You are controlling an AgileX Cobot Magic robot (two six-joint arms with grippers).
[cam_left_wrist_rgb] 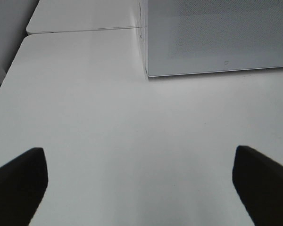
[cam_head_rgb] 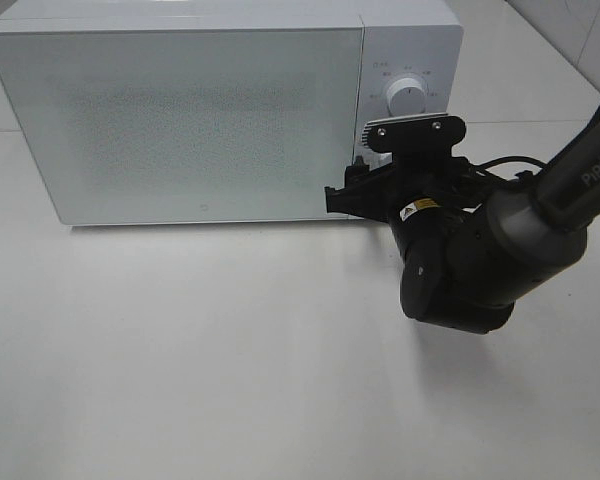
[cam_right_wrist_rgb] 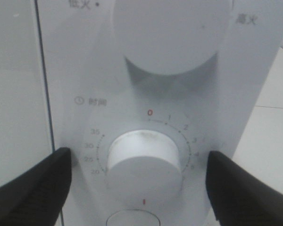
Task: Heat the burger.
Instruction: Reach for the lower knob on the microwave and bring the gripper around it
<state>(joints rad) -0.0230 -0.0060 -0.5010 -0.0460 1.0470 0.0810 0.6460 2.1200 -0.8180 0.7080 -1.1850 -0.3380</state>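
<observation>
White microwave (cam_head_rgb: 180,120), door closed; R jaws spread, flanking timer knob (cam_right_wrist_rgb: 144,157).

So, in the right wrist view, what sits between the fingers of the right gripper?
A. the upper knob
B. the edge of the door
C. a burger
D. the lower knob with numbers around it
D: the lower knob, ringed by numbers from 0 to 35, lies between the open fingers of the right gripper, with a gap on each side.
</observation>
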